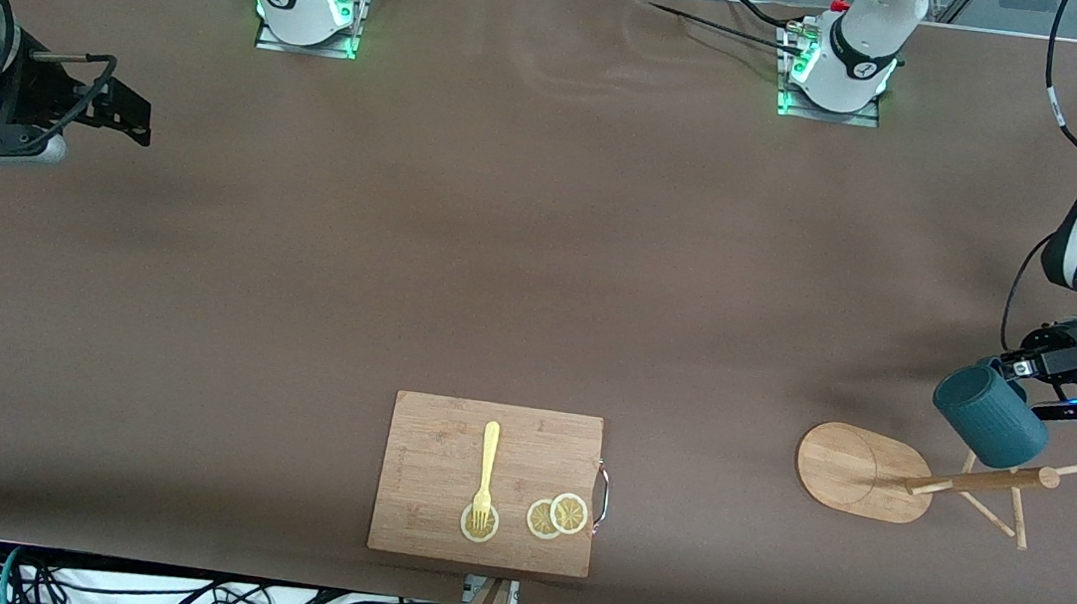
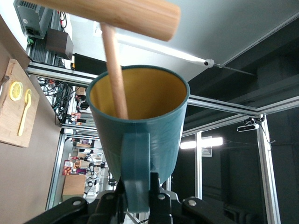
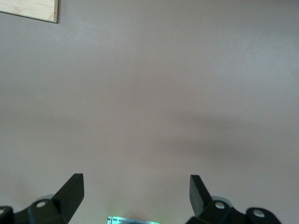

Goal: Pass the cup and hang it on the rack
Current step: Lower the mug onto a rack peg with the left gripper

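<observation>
The left pincer (image 2: 138, 198) pinches the cup (image 1: 991, 414) tight by its handle. Just past it, a peg of the rack (image 1: 930, 480) pokes into the cup's mouth. This looks like the hanging step. Next, the pincer likely lets go of the handle, leaving the cup hung over that peg. The right pincer (image 3: 136, 187) waits wide apart and empty over the bare worktop (image 3: 149, 93).

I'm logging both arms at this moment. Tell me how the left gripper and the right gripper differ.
The left gripper is shut on the cup by its handle, over the rack; the right gripper is open and holds nothing. The left works at its own end of the table; the right waits over bare table at its end. Both are black two-finger grippers.
</observation>
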You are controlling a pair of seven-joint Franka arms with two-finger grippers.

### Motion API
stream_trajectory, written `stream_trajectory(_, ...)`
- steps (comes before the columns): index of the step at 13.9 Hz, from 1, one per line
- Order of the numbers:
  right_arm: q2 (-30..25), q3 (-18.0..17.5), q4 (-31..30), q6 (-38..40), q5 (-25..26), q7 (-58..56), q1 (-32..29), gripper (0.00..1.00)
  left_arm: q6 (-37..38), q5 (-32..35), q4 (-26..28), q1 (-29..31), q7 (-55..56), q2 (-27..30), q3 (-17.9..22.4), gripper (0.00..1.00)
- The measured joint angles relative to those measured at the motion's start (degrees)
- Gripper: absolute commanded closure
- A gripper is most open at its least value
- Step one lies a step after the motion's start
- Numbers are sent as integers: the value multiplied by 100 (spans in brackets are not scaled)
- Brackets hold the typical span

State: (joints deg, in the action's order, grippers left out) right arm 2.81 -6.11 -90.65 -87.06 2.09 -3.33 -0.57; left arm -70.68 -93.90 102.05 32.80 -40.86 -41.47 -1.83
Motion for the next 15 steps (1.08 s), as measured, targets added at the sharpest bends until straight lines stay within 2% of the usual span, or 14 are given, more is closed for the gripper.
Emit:
stream_trajectory(11,0,1,0,0,0,0,0,1,72,-78,-372,181,-331,-704,-59,99)
stream_trajectory(12,0,1,0,0,0,0,0,0,75,-78,-388,190,-332,-739,-59,91)
stream_trajectory(13,0,1,0,1,0,0,0,0,75,-78,-397,191,-333,-779,-59,75)
stream_trajectory(14,0,1,0,1,0,0,0,0,74,-78,-400,191,-342,-822,-59,50)
stream_trajectory(15,0,1,0,1,0,0,0,0,74,-78,-406,191,-406,-858,-59,2)
